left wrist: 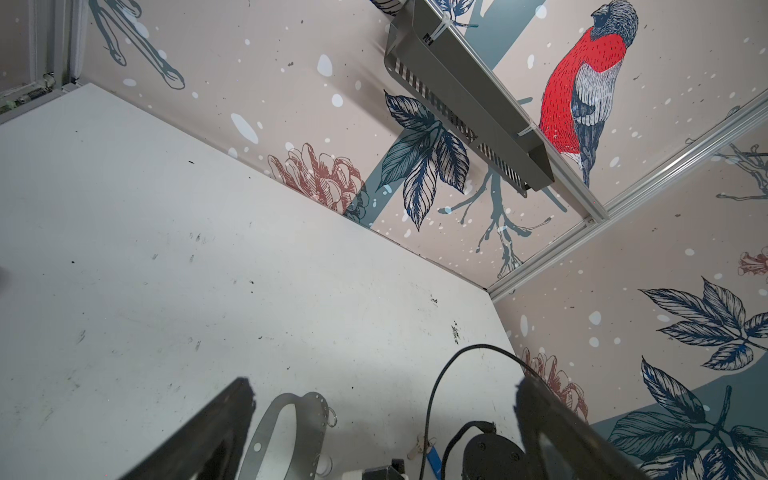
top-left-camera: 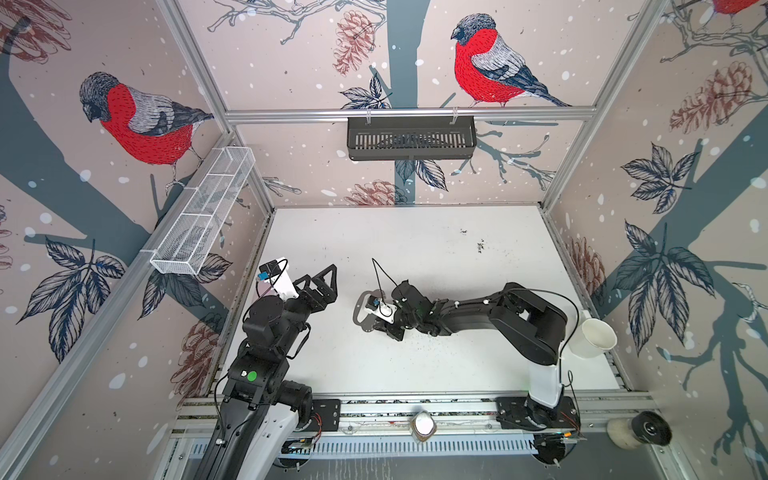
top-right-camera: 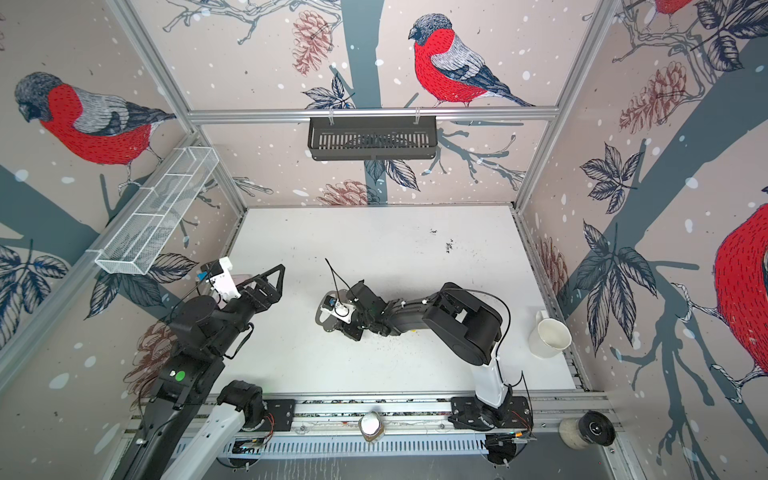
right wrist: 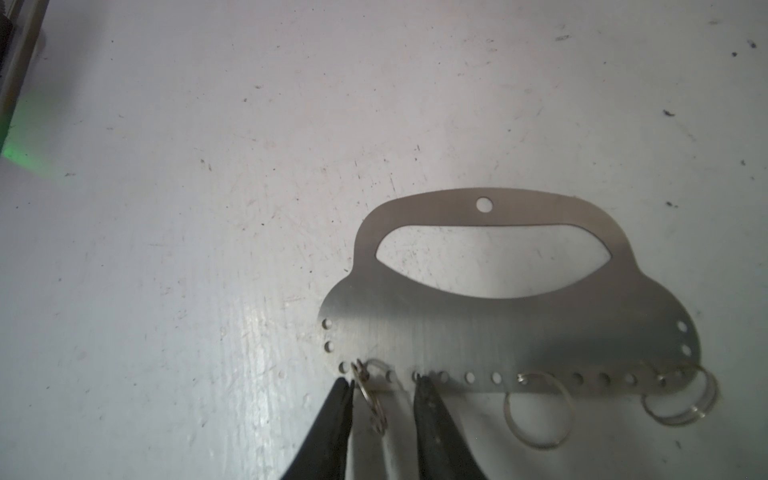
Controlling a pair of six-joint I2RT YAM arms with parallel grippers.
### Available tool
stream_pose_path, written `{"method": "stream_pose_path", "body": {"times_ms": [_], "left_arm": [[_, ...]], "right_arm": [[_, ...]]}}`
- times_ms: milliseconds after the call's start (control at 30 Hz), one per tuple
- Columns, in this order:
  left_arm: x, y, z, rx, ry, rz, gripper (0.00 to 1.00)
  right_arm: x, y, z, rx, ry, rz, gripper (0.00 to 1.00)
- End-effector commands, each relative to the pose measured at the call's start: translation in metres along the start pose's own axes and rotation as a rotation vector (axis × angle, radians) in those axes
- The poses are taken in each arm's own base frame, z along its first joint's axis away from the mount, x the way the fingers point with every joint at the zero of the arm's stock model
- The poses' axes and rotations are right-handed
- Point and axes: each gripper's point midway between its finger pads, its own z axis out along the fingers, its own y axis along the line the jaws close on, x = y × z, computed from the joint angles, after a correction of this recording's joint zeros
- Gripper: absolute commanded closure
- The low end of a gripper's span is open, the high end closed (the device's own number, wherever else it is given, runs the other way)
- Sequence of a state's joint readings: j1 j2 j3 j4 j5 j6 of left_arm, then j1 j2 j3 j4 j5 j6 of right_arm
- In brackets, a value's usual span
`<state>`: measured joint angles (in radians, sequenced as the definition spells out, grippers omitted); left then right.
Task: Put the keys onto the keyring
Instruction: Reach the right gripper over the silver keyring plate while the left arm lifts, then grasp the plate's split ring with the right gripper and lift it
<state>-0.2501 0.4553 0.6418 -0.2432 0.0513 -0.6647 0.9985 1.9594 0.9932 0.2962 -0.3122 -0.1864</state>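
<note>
Right jaws, part open and empty, are straddling a ring [right wrist: 369,397] on the near long edge of the keyring [right wrist: 498,328]; left jaws are gaping, empty, farther off

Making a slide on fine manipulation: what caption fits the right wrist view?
Right gripper, jaws apart, straddles an end ring of the keyring flat on the white table.
</note>
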Motion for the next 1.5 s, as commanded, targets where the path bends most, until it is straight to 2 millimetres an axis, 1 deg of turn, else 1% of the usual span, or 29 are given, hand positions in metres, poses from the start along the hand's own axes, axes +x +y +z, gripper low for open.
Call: {"method": "stream_pose_path", "body": {"times_ms": [0, 400, 567, 700, 833, 933, 1000, 1167, 1300, 1467], "left_arm": [[-0.002, -0.003, 0.000, 0.011, -0.009, 0.006, 0.02], [-0.001, -0.003, 0.000, 0.015, -0.006, 0.005, 0.02], [-0.001, -0.004, 0.000, 0.023, -0.006, 0.007, 0.02], [0.000, -0.006, -0.001, 0.039, -0.005, 0.007, 0.02], [-0.005, -0.013, -0.004, 0.060, -0.008, 0.004, 0.03], [-0.010, -0.021, -0.009, 0.092, -0.022, -0.002, 0.03], [-0.012, -0.025, -0.012, 0.111, -0.030, -0.006, 0.03], [-0.007, -0.029, -0.013, 0.143, -0.012, -0.018, 0.04], [0.001, -0.030, -0.013, 0.167, 0.013, -0.011, 0.04], [0.009, -0.035, -0.011, 0.194, 0.055, 0.041, 0.05]], "right_arm": [[-0.006, -0.002, 0.001, 0.015, -0.018, -0.010, 0.73], [-0.004, -0.005, -0.001, 0.030, -0.009, -0.021, 0.88], [-0.013, -0.010, -0.013, 0.070, -0.043, -0.032, 0.94], [-0.028, -0.018, -0.031, 0.116, -0.080, -0.061, 0.96], [-0.046, -0.030, -0.049, 0.165, -0.111, -0.099, 0.96], [-0.062, -0.039, -0.067, 0.198, -0.139, -0.120, 0.97], [-0.075, -0.045, -0.083, 0.223, -0.168, -0.141, 0.98], [-0.107, -0.053, -0.119, 0.273, -0.223, -0.201, 0.98], [-0.130, -0.050, -0.147, 0.292, -0.259, -0.264, 0.99], [-0.151, -0.041, -0.176, 0.287, -0.309, -0.328, 0.99]]}}
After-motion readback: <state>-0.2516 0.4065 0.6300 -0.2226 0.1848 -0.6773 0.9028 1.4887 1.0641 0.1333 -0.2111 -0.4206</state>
